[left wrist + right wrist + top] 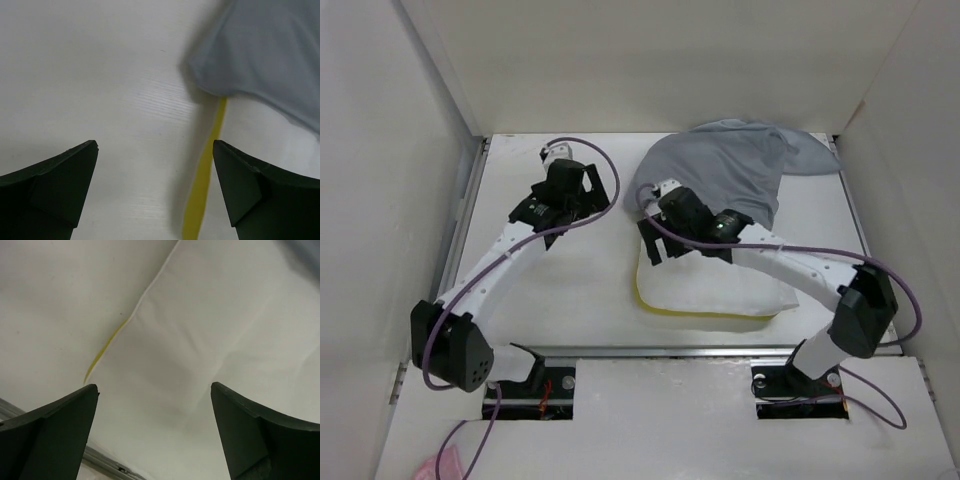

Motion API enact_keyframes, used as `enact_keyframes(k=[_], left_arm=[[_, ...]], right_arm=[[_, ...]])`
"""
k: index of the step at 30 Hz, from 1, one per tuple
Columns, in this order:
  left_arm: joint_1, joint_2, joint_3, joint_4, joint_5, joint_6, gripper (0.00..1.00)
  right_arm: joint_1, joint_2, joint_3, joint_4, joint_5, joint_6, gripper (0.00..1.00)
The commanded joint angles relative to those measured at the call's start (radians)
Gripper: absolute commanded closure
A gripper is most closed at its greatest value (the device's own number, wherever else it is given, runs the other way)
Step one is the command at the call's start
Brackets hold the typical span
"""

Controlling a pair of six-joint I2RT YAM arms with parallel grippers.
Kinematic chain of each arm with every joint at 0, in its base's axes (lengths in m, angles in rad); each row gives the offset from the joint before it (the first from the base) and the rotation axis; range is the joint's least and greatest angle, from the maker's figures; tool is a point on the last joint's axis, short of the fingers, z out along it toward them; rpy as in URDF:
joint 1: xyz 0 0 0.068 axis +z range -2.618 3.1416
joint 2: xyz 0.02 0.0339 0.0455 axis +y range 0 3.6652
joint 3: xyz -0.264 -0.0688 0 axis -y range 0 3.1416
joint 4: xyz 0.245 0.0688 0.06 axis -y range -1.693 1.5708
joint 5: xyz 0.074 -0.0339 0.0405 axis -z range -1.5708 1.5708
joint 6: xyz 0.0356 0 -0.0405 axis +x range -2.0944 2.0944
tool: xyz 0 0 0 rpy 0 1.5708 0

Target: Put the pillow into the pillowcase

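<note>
The white pillow [710,290] lies right of centre, its yellow band [700,312] along the near edge. The grey pillowcase [730,170] is pulled over the pillow's far part and bunches toward the back right corner. My left gripper [570,205] hovers open over bare table, left of the pillow. In its wrist view the left gripper [155,150] holds nothing; the yellow band [205,185] and the pillowcase [260,50] show to the right. My right gripper [655,245] hangs open above the pillow's left part. Below the right gripper [154,390] shows the pillow [200,330].
White walls close in the table [560,290] on the left, back and right. A metal rail [720,352] runs along the near edge. Purple cables [610,175] loop off both arms. Something pink [425,467] lies at the bottom left corner.
</note>
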Motion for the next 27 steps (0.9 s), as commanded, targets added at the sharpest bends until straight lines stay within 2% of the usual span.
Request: enact_keyframes(k=[1,3,4,9,11,12,13,15,16,20,22,27], left_arm=[[0.054,0.055,0.0,0.015,-0.056,-0.003,0.0],[0.086,0.092,0.0,0.032,-0.03,0.007,0.0],[0.086,0.092,-0.009,0.071,-0.013,0.02,0.0],[0.097,0.127,-0.035,0.131,0.044,0.063,0.0],[0.097,0.139,-0.044,0.156,0.072,0.097,0.0],[0.097,0.139,-0.055,0.174,0.12,0.123,0.0],[0.097,0.149,-0.076,0.211,0.148,0.175,0.0],[0.097,0.168,-0.076,0.211,0.217,0.214,0.0],[0.088,0.184,-0.076,0.223,0.246,0.226,0.0],[0.005,0.228,-0.107,0.334,0.322,0.339,0.0],[-0.015,0.251,-0.107,0.383,0.36,0.401,0.0],[-0.09,0.339,-0.023,0.363,0.382,0.482,0.0]], right_arm=[[0.006,0.098,0.037,-0.035,0.059,0.114,0.01],[0.006,0.193,0.076,-0.026,0.117,0.172,0.01],[0.006,0.228,0.115,-0.026,0.197,0.194,0.01],[0.006,0.487,0.223,-0.083,0.277,0.241,0.02],[0.006,0.515,0.203,-0.083,0.289,0.241,0.3],[0.006,0.5,0.188,-0.083,0.305,0.255,0.61],[-0.004,0.48,0.16,-0.083,0.329,0.264,1.0],[-0.015,0.414,0.125,-0.083,0.34,0.274,1.0],[-0.015,0.329,0.108,-0.064,0.34,0.217,1.0],[-0.069,0.106,0.021,-0.012,0.215,0.113,1.0],[-0.101,0.045,0.01,-0.001,0.129,0.079,1.0],[-0.101,-0.051,0.039,-0.06,0.096,0.043,1.0]])
